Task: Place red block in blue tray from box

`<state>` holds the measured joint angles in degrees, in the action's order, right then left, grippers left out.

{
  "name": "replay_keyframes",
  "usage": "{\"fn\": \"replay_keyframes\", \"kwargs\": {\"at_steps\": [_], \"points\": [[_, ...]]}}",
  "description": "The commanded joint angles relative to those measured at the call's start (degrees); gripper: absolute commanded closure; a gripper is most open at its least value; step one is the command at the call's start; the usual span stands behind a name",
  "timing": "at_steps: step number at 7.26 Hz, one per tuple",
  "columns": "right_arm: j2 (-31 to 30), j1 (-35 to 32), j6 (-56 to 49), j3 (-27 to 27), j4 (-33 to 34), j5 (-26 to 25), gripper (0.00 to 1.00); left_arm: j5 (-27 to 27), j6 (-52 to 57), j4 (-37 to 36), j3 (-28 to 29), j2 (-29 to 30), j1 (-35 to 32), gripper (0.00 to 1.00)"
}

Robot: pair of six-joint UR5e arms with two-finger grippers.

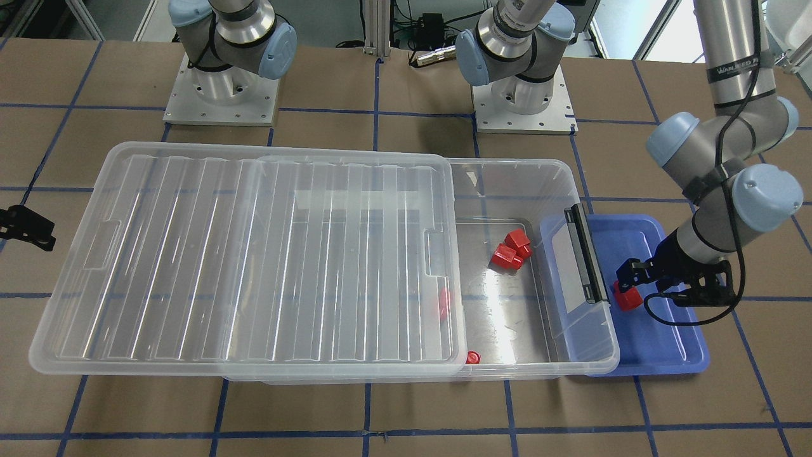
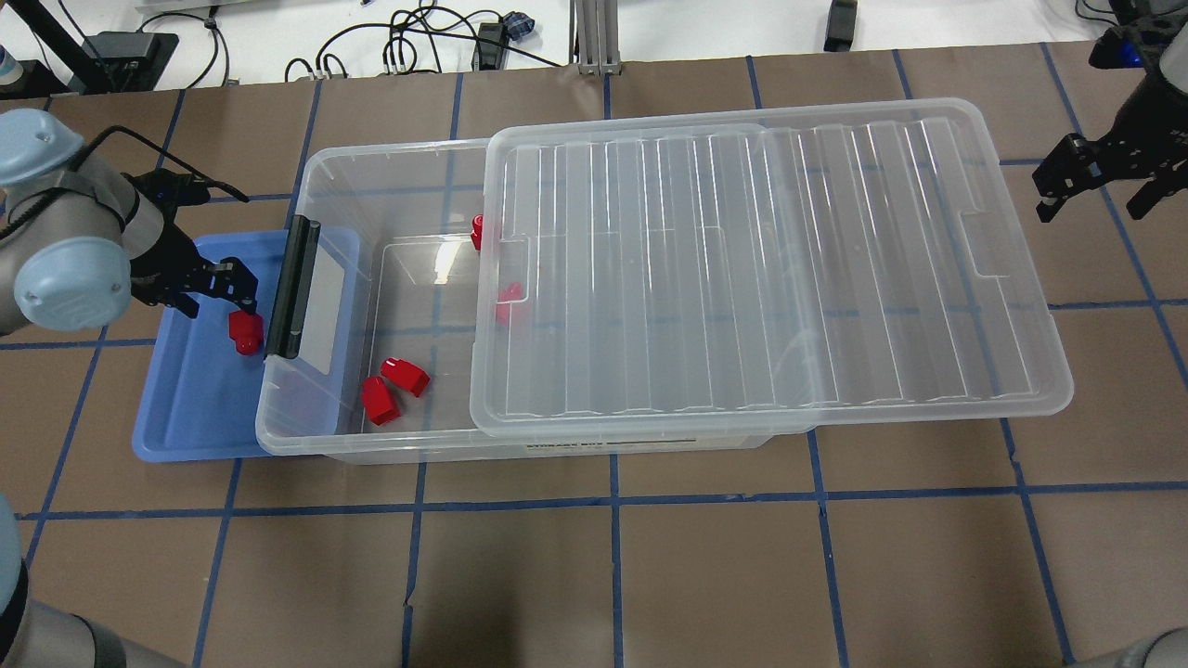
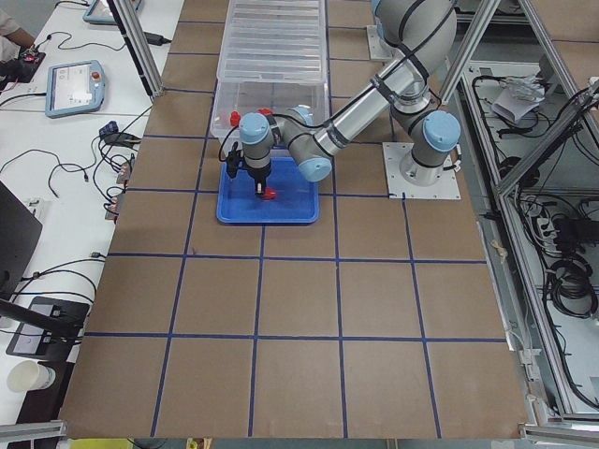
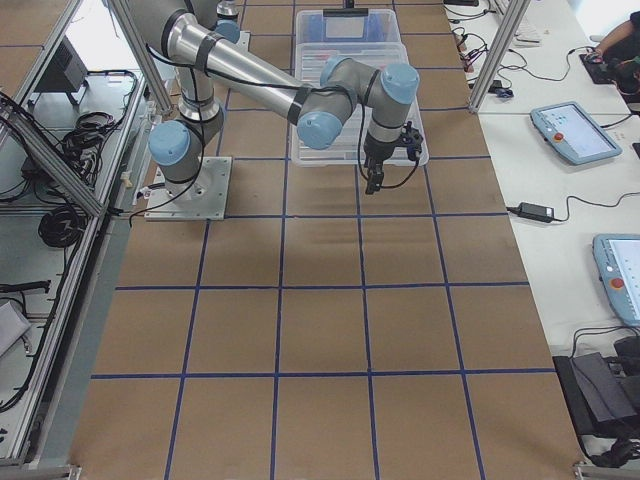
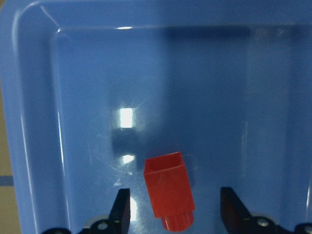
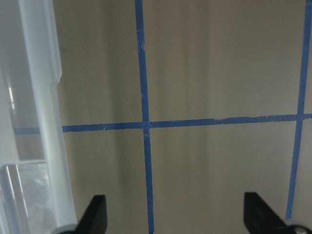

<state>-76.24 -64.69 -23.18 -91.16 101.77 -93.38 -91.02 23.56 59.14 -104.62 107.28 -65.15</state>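
Where the block lies: block [image 5: 169, 190] on its side on the floor of the tray [image 5: 73, 97], round stub away from the wrist camera, near the middle.
Left gripper: left gripper [image 5: 173, 202] straddles the block with its jaws set wider than the block. A strip of blue shows on either side, so it grips nothing.
Left arm: stretched from its base out to the table's end, with the wrist bent so the gripper points straight down into the tray.
Tray: flat on the table [image 2: 705, 575], with one long side overlapped by the latch end of the box.
Box: box [image 2: 320, 186] just beside the block. Its latch bar [image 2: 292, 288] stands between the block and the box's inside.
Lid: lid [image 2: 770, 269] rests on the box, offset toward the robot's right, leaving the latch end uncovered.
Red pieces: two red pieces [image 2: 405, 376] lie close together on the uncovered box floor, and two more sit at the lid's edge.
Right gripper: right gripper [image 6: 175, 217] hangs over bare table past the lid's far end, jaws spread wide with nothing between them.
Right arm: reaches out along the table with the gripper pointing down, well apart from the tray.
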Motion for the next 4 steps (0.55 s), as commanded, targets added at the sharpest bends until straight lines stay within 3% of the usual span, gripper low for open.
{"fn": "replay_keyframes", "kwargs": {"at_steps": [1, 3, 4], "points": [[0.4, 0.0, -0.7, -0.8, 1.1, 0.0, 0.0, -0.9, -3.2, 20.8, 10.9, -6.5, -3.7, 0.0], [0.5, -0.2, -1.0, -1.3, 1.0, -0.1, 0.0, -1.1, -6.5, 35.4, 19.2, -11.8, -6.8, 0.0], [0.2, -0.3, -1.0, -1.5, 1.0, 0.0, 0.0, -0.9, -12.5, 36.1, 19.4, -13.2, -10.7, 0.0]]}}
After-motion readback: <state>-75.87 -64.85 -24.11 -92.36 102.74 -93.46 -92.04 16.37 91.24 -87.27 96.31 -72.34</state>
